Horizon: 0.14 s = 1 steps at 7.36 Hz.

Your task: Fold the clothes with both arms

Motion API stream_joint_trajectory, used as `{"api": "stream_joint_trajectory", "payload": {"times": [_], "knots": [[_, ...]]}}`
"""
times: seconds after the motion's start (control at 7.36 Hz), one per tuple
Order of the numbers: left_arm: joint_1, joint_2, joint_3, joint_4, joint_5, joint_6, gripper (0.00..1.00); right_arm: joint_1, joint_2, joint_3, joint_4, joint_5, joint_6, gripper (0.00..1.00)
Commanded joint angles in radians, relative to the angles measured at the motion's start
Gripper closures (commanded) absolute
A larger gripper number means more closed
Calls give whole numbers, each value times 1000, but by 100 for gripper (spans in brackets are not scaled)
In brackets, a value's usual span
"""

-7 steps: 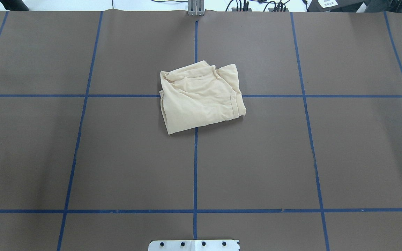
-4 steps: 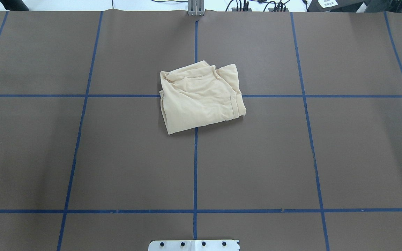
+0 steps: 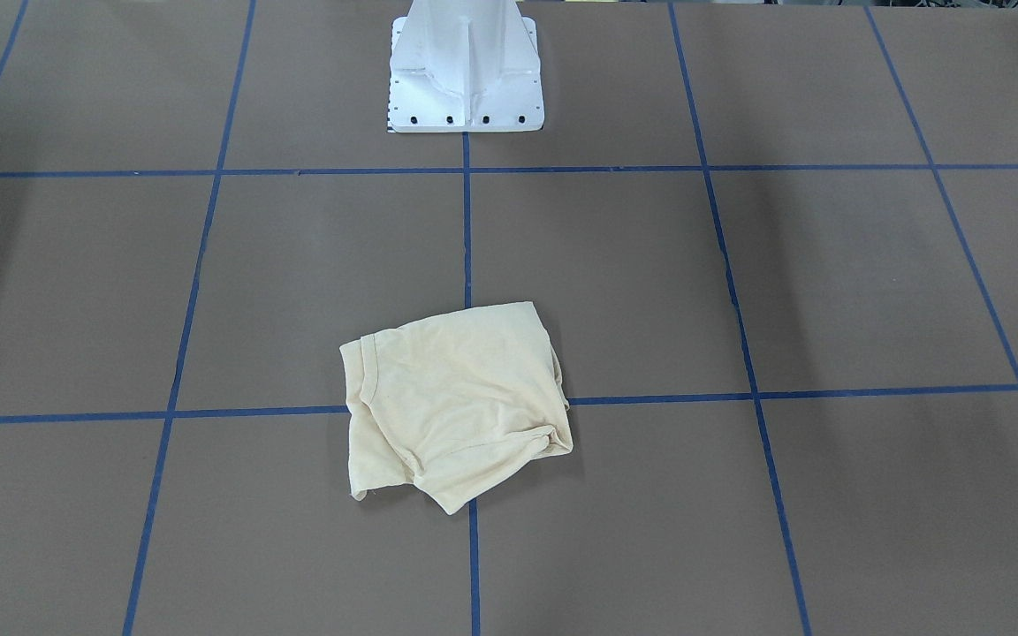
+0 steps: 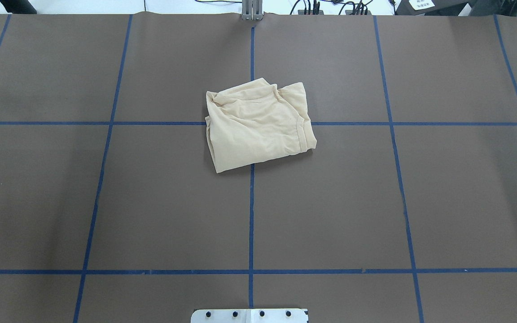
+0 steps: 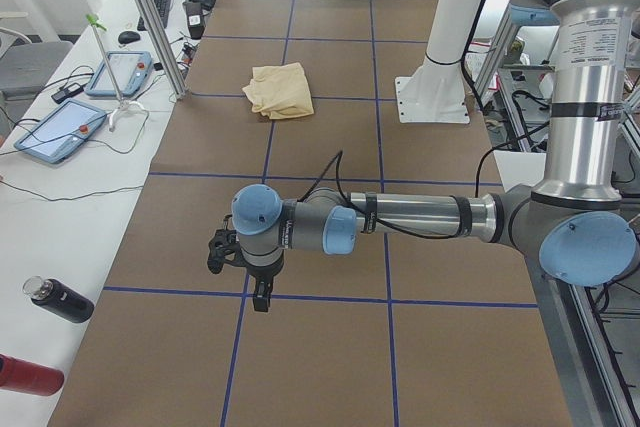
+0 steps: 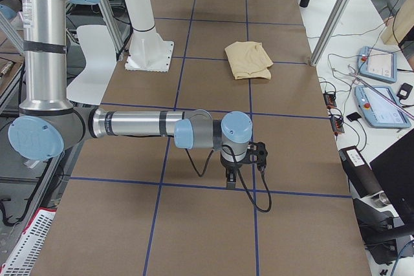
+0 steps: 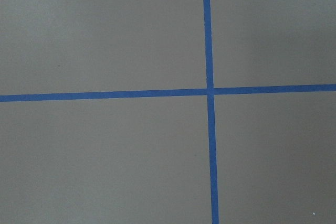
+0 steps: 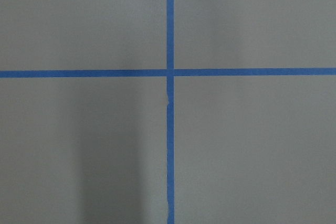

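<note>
l claw (image 5: 262,301) & r claw (image 6: 230,184) too small in side views to tell jaw gap; pedestal (image 3: 465,79) top cut off.

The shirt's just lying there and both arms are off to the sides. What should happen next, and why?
Probably bring the left gripper and right gripper in toward the shirt. It lies as a compact but rumpled bundle near the middle of the table, and both hang over tape crossings far from it.

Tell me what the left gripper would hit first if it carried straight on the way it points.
It points straight down, so the left gripper would likely meet the bare brown table cover, near a blue tape crossing. The shirt lies far off that line.
</note>
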Motion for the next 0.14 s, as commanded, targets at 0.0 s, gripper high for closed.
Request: {"api": "stream_joint_trajectory", "payload": {"times": [0.0], "knots": [[2,0,0,0,0,0,0,0,-1,0,1,2,0,0]]}}
